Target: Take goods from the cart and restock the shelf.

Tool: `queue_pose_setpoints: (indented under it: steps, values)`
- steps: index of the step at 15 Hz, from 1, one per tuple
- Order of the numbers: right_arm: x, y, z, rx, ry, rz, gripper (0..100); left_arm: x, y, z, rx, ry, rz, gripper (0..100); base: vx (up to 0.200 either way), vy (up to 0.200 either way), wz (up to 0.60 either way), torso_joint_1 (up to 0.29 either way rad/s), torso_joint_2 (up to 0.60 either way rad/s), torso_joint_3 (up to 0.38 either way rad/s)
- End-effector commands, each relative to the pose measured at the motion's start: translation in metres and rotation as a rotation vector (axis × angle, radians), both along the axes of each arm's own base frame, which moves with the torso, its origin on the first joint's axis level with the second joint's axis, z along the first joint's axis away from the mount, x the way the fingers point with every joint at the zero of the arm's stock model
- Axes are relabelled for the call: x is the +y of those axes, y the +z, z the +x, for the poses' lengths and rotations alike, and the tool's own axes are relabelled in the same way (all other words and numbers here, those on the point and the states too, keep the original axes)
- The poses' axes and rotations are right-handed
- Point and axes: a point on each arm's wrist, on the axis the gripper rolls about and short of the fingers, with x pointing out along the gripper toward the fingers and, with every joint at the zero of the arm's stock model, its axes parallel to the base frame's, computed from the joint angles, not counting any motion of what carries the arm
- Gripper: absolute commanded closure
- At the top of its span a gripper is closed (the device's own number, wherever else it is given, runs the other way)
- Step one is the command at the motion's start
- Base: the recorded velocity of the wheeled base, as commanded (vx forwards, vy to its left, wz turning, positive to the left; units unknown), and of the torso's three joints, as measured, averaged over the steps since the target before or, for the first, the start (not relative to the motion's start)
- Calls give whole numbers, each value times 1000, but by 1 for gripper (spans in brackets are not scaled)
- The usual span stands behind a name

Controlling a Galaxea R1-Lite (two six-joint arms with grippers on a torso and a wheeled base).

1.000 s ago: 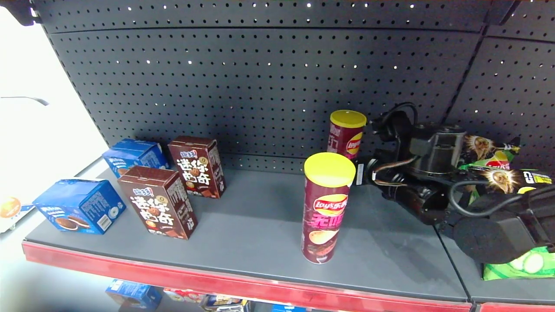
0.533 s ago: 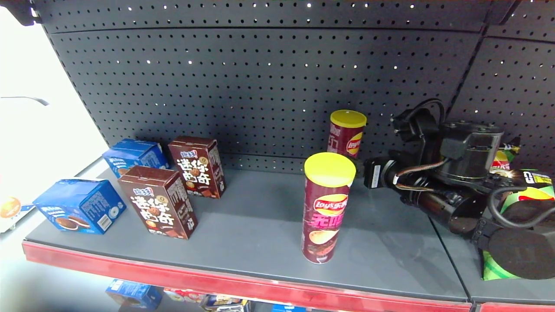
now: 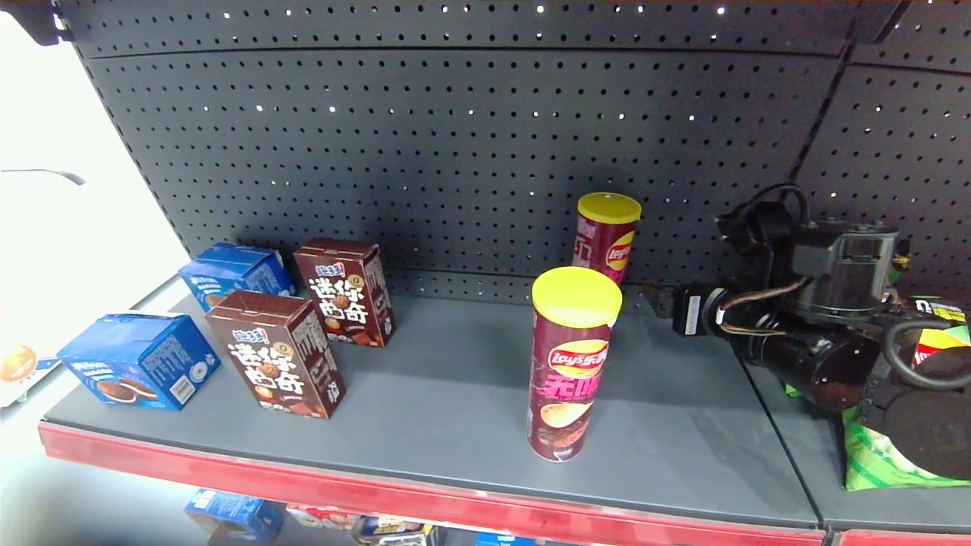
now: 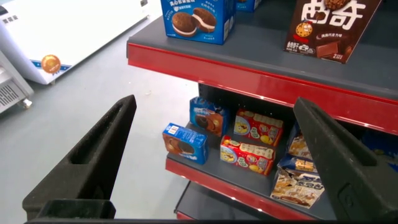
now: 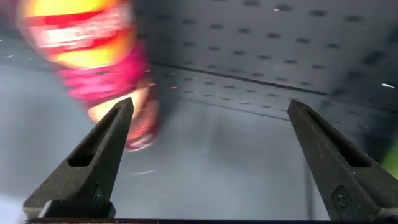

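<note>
Right hand (image 5: pixel 208 109) spread wide, empty, low over the dark grey metal shelf (image 3: pixel 440 402). It's just beside the rear maroon cylindrical crisp can with yellow lid (image 3: pixel 605 236), not touching. Second matching can (image 3: pixel 573 364) upright nearer the red front edge. Left hand (image 4: pixel 214 102) also spread, empty, out in front of the lower shelves. Brown cardboard biscuit boxes (image 3: pixel 277 353) and blue biscuit boxes (image 3: pixel 140 360) stand at shelf left.

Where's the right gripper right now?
In the head view, the right gripper is open above the shelf, just right of the rear chip can near the pegboard.
</note>
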Motion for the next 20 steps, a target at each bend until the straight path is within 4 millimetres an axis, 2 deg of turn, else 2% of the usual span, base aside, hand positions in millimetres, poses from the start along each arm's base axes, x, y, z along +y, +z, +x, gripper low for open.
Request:
queue_pose_setpoints:
  steps: [1, 3, 6, 8, 20]
  values:
    - [-2, -5, 14, 4, -30, 10, 0, 0, 0, 0, -1, 1, 0, 0, 0, 0, 0, 0, 0, 0]
    - [5, -6, 25, -11, -29, 32, 0, 0, 0, 0, -1, 2, 0, 0, 0, 0, 0, 0, 0, 0]
    - [12, -6, 30, -19, -15, 36, 0, 0, 0, 0, -1, 1, 0, 0, 0, 0, 0, 0, 0, 0]
    - [21, -9, 24, -12, 16, 35, 0, 0, 0, 0, -1, 1, 0, 0, 0, 0, 0, 0, 0, 0]
    - [35, 1, 6, -30, 77, 64, 0, 0, 0, 0, -1, 1, 0, 0, 0, 0, 0, 0, 0, 0]
